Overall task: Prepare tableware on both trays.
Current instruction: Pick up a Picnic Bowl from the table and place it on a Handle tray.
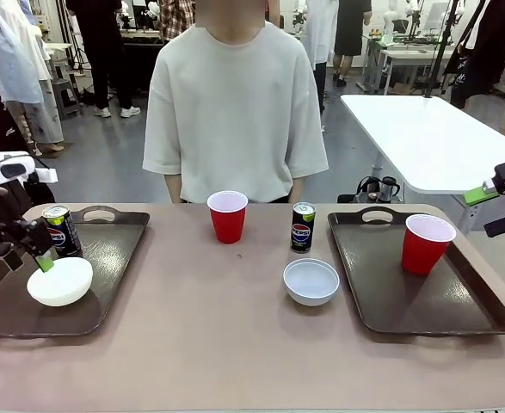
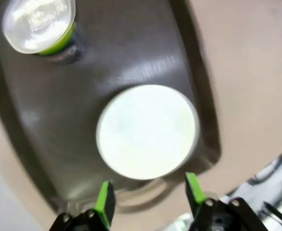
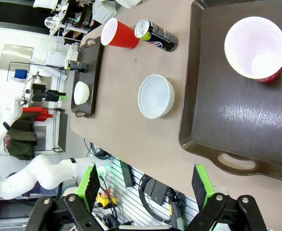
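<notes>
Your left pincer (image 2: 148, 182) stands open and empty close over the bowl (image 1: 60, 281) on the left tray (image 1: 114, 249), a can (image 1: 61, 230) beside it. Your right pincer (image 3: 146, 168) gapes wide, empty (the right tray (image 1: 390, 301) holds one cup (image 1: 426, 243)); a second cup (image 1: 227, 216), second can (image 1: 303, 226) and second bowl (image 1: 311, 281) stand on the counter (image 1: 192, 344) between the trays.

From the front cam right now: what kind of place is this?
Probably a robotics lab or workshop floor staged as a dining setup: the left hand hangs by a bowl on a tray, a white worktable and equipment-laden benches stand behind the person, and more people stand about.
</notes>
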